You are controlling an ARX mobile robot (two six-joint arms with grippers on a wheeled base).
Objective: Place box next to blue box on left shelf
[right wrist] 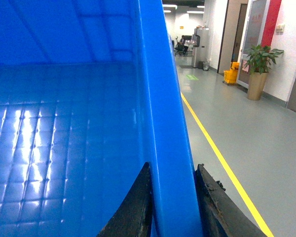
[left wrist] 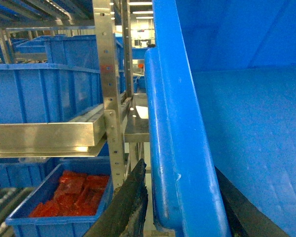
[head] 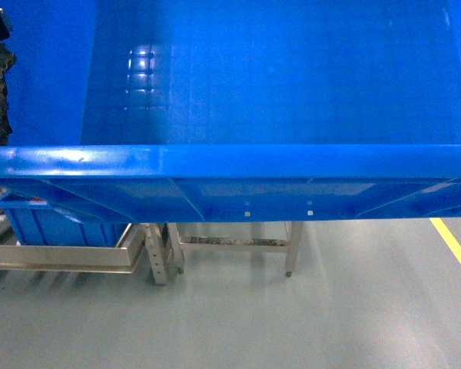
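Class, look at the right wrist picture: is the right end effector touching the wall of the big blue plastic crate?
Touching. The right wrist view shows the right end effector with one black finger against each face of the big blue plastic crate wall.

The box (head: 238, 92) fills the upper head view, its near rim running across the middle, with floor (head: 292, 323) below. Lower left, beneath that rim, a smaller crate (head: 58, 227) sits on the left shelf (head: 69, 257). In the left wrist view, the rack upright (left wrist: 111, 98) stands left of the box wall; behind it crates sit on shelves.
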